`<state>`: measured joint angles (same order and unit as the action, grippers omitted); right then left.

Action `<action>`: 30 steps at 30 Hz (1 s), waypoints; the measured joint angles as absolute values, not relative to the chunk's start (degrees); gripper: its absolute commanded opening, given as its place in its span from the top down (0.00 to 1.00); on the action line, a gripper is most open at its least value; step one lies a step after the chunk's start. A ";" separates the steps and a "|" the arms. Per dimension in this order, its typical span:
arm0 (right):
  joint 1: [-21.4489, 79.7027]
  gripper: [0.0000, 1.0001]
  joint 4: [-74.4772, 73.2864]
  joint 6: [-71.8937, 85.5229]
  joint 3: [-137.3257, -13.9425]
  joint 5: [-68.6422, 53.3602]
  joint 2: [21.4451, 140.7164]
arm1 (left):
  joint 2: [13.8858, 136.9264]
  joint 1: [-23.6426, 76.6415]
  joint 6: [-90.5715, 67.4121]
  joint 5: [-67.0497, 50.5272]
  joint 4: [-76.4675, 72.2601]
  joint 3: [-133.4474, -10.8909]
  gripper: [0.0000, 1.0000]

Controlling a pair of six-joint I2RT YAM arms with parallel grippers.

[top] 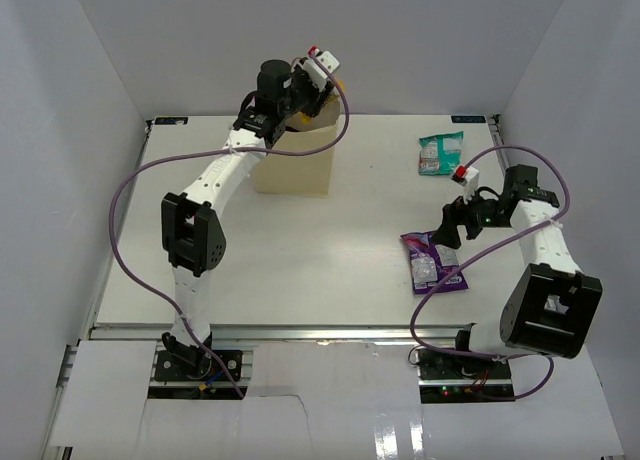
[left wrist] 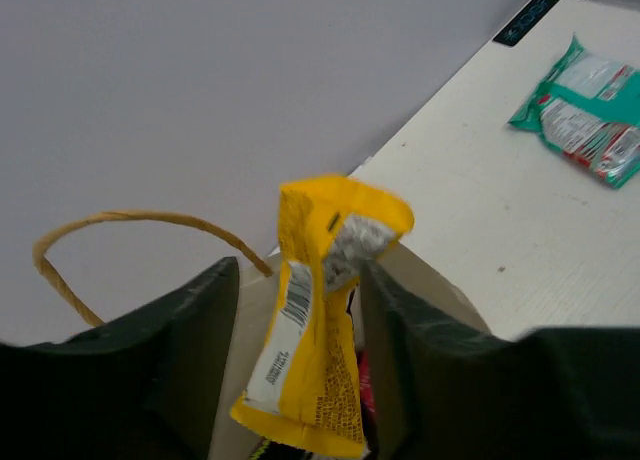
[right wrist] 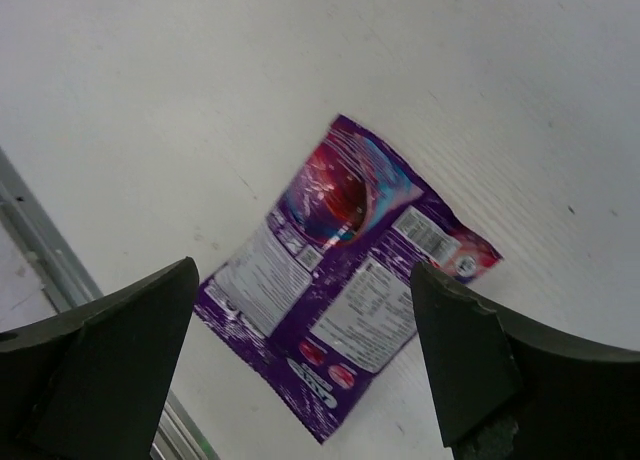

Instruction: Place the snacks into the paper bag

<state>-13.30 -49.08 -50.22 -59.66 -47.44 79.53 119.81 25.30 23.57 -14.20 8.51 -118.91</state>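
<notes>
- Top external view showed the left hand (top: 312,100) high over the paper bag (top: 292,165) at the far left of the bench (top: 340,250); the right hand (top: 447,230) hung low at the near right, just beside the purple pouch (top: 433,263).
- Left wrist view: that hand's fingers stood parted, with a yellow packet (left wrist: 318,330) loose between them and a gap on either side, so it was not pinched; the bag's open mouth lay directly beneath, so the packet needed only to fall straight down.
- Right wrist view: the right hand was spread wide and held nothing; the purple pouch lay flat on the bench beneath and slightly ahead, between the two fingers; its long axis ran on a slant to the line joining them, so a turn of the wrist would probably help a pinch across its narrow width.
- A teal pouch (top: 440,152) lay farther back on the right, well apart from the bag; the right arm was plainly the nearer to both pouches.
</notes>
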 measured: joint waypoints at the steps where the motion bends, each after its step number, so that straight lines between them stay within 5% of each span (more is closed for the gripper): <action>1: -12.95 0.10 -47.35 -47.88 -59.07 -44.75 79.46 | 119.35 25.28 23.40 -14.15 8.56 -118.17 0.22; 11: -5.48 0.10 -34.28 -27.07 -53.08 -15.59 77.80 | 105.73 25.34 16.29 -14.52 7.35 -109.60 0.14; 17: -3.79 0.08 -32.29 -20.53 -49.23 -8.54 79.64 | 83.26 25.32 10.20 -13.82 3.07 -90.30 0.12; 19: -3.73 0.00 -32.03 -19.38 -48.40 -8.21 81.80 | 74.00 25.32 7.55 -13.15 0.93 -81.49 0.12; 21: -3.73 0.08 -31.55 -18.59 -48.42 -9.08 84.55 | 65.25 25.32 4.21 -12.45 -1.26 -72.90 0.13; 24: -3.88 0.38 -31.66 -18.24 -49.36 -12.73 87.26 | 53.32 25.34 -1.45 -11.18 -2.02 -60.25 0.13; 25: -3.86 0.55 -32.01 -18.33 -49.87 -14.13 87.94 | 49.78 25.34 -3.36 -10.66 -1.67 -56.25 0.14; 30: -3.92 0.92 -35.42 -19.51 -53.54 -21.06 90.48 | 35.99 25.34 -13.08 -8.54 2.48 -41.25 0.16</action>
<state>-3.92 -35.42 -19.51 -53.54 -21.06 90.48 35.99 25.34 -13.08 -8.54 2.48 -41.25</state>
